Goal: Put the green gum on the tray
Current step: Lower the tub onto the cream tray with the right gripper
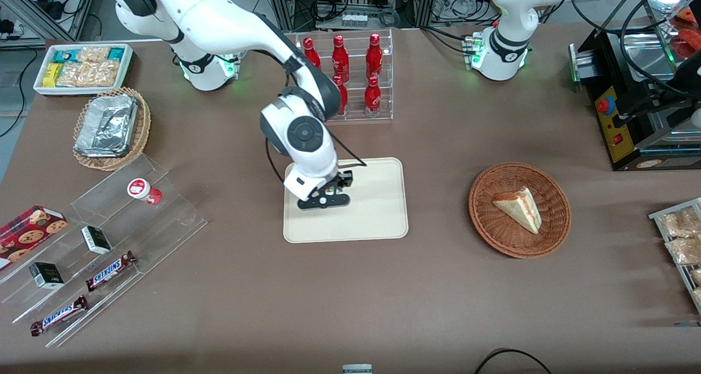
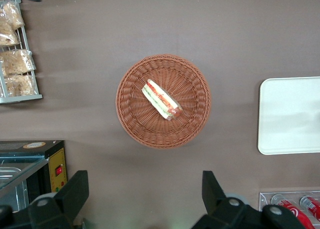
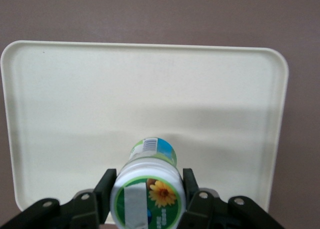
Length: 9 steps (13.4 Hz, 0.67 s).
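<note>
The gripper (image 1: 324, 199) is over the tray (image 1: 378, 220), at the tray's edge toward the working arm's end of the table, w/ the arm reaching down to it from above. In the wrist view the gum (image 3: 148, 189) sits between the two fingers (image 3: 105, 186), which are closed on its sides just under the white lid w/ green band, so the gripper (image 3: 148, 195) is holding it. The gum's blue-green body points down at the tray (image 3: 75, 89), and the cream surface shows all around it. Whether the bottom touches the tray or is a bit above, I cannot tell. In the front view the gum is hidden by the gripper. Other things: a red-lid canister (image 1: 141, 190) stands on the clear stepped shelf (image 1: 164, 220), well apart from the tray, toward the working arm's end. A rack of red bottles (image 1: 356, 78) is farther from the camera than the tray. A basket w/ a sandwich (image 1: 519, 209) lies toward the parked arm's end.
</note>
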{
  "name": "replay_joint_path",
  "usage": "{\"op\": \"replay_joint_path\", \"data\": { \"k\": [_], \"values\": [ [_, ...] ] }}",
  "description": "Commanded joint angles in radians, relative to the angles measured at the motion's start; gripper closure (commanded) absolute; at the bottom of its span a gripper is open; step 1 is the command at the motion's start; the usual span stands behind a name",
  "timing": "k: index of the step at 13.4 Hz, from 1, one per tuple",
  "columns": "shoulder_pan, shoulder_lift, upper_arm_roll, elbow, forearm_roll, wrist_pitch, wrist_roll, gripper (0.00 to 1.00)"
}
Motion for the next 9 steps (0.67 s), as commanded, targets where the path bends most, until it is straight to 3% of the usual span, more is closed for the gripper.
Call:
{"op": "replay_joint_path", "data": {
  "k": [1, 9],
  "values": [
    [0.027, 0.064, -0.013, 0.055, 0.002, 0.042, 0.046, 1.0],
    [0.047, 0.135, -0.017, 0.053, -0.024, 0.147, 0.065, 1.0]
  ]
}}
